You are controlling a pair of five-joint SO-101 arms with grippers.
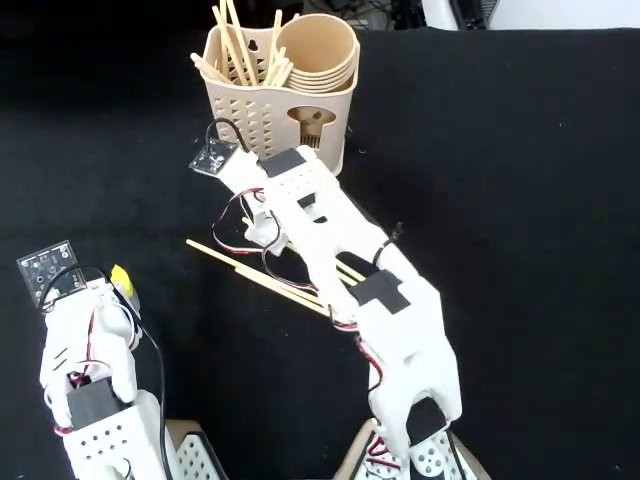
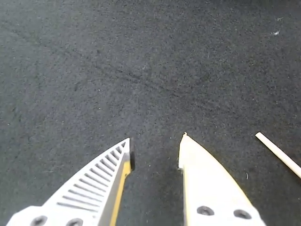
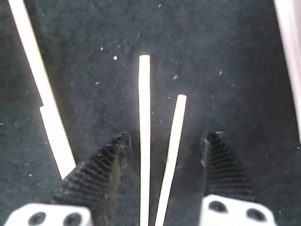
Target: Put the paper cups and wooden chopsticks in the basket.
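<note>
A beige basket (image 1: pixel 250 110) stands at the table's back, holding a stack of paper cups (image 1: pixel 318 55) and several wooden chopsticks (image 1: pixel 238 45). More chopsticks (image 1: pixel 250 272) lie on the black cloth in front of it, partly under the right arm (image 1: pixel 330 240). My right gripper (image 3: pixel 164 139) is open, low over the cloth, with two chopsticks (image 3: pixel 145 117) lying between its fingers. Another pair (image 3: pixel 49 117) lies just outside one finger. My left gripper (image 2: pixel 156 143) is open over bare cloth at the front left, with one chopstick end (image 2: pixel 280 155) off to its side.
The left arm (image 1: pixel 90 340) stands near the table's front left corner. The black cloth (image 1: pixel 520 200) covers the whole table. A pale edge (image 3: pixel 289 42), apparently the basket's wall, stands close beside the right gripper.
</note>
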